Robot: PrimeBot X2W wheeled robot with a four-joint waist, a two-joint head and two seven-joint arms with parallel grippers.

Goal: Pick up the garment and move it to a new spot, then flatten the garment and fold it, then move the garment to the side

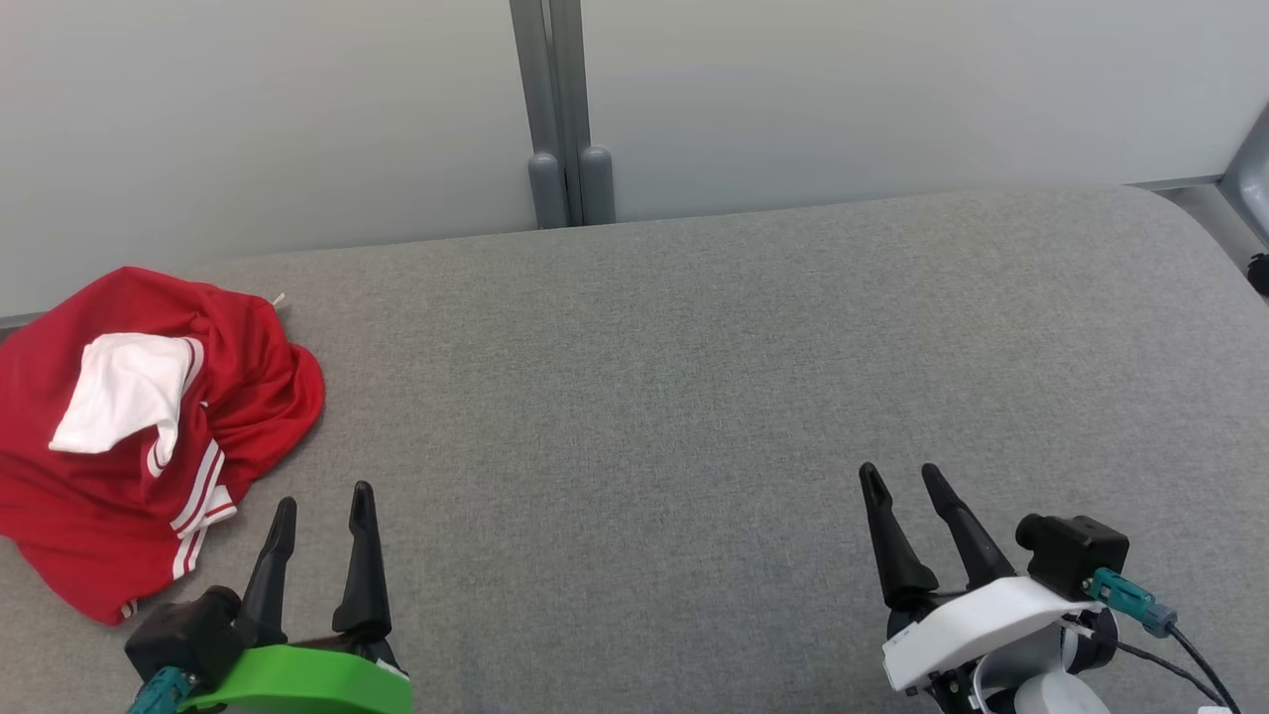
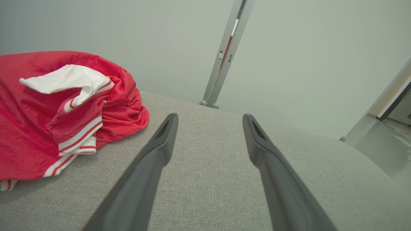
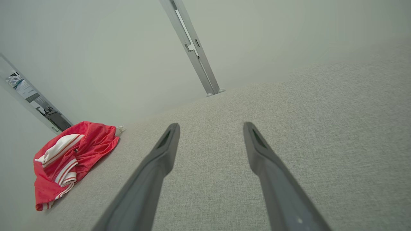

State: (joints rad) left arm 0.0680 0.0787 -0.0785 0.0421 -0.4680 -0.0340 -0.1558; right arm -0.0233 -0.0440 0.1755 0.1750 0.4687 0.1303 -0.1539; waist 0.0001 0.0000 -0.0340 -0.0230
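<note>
A grey woven pad (image 1: 634,397) spreads out before me, backed by pale wall panels (image 1: 248,119). Off at 9 o'clock the garment (image 1: 248,387) lies in a crumpled heap against the pad's left edge. It is red cloth with white stripes along a hem and a white piece folded over on top. It rests on the pad with no finger on it.

Just right of it, at 7 o'clock in my head view, sits my left gripper (image 1: 324,494), green cover (image 1: 297,679) on the wrist. Its two dark fingers stand spread apart, and only bare pad shows between them. From their tips the heap lies at about 10 o'clock, near but not touching. My left wrist view puts it at 9 o'clock, beside the left finger.

At 12 o'clock a grey post (image 1: 560,109) rises between the wall panels, at the pad's far edge.

At 5 o'clock is my right gripper (image 1: 900,468), fingers parted the same way over plain pad and leaning toward 11 o'clock. A white cover (image 1: 977,620) and a black camera block (image 1: 1076,550) with a teal plug (image 1: 1125,598) sit behind them. This gripper is well apart from the garment, which shows small at 8 o'clock in my right wrist view.
</note>
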